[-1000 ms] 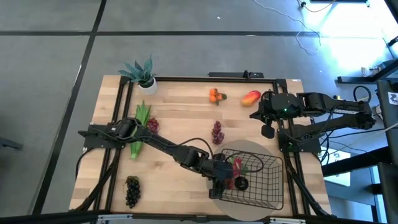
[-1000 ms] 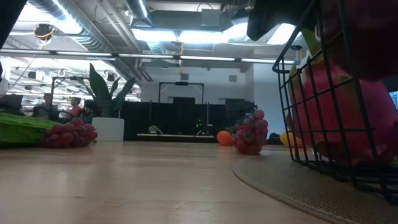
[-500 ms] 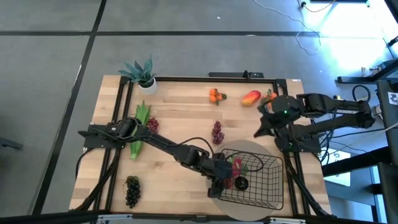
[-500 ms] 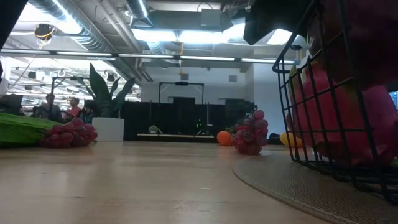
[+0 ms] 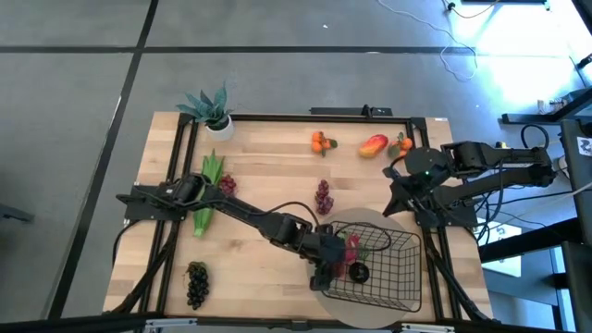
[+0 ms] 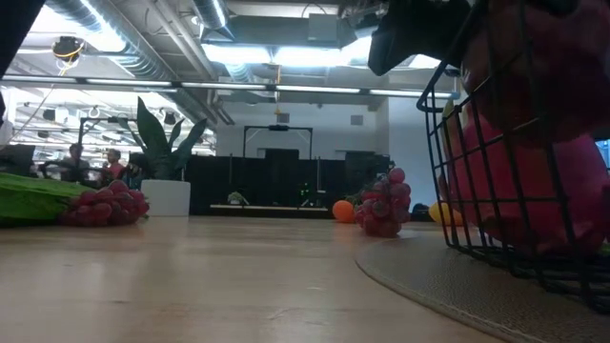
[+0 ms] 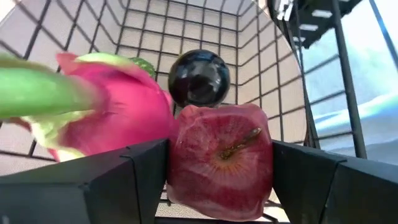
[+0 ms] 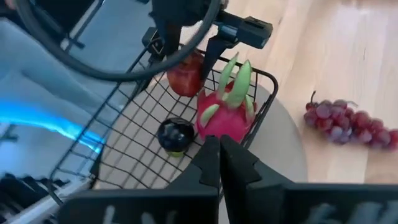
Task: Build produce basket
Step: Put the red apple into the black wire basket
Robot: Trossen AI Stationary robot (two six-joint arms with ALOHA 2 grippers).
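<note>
Left gripper (image 7: 219, 163) holds a red apple (image 7: 219, 158) between its fingers, at about the basket's rim height, just beside the dragon fruit (image 7: 109, 109) and a dark round fruit (image 7: 199, 78). Right gripper (image 8: 219, 163) is fully closed and empty, near the table's right edge. Risk: releasing here may let the apple roll against the neighbouring fruit; withdrawing may catch the wire wall.

My left gripper (image 7: 219, 163) fills the black wire-mesh basket's (image 5: 396, 275) near end, jaws closed round a red apple (image 7: 221, 158) — the pink dragon fruit (image 7: 115, 115) and a dark round fruit (image 7: 199, 77) crowd beside it. The basket's far half stays open; red grapes lie on the wooden table (image 5: 259, 171) middle.
</note>
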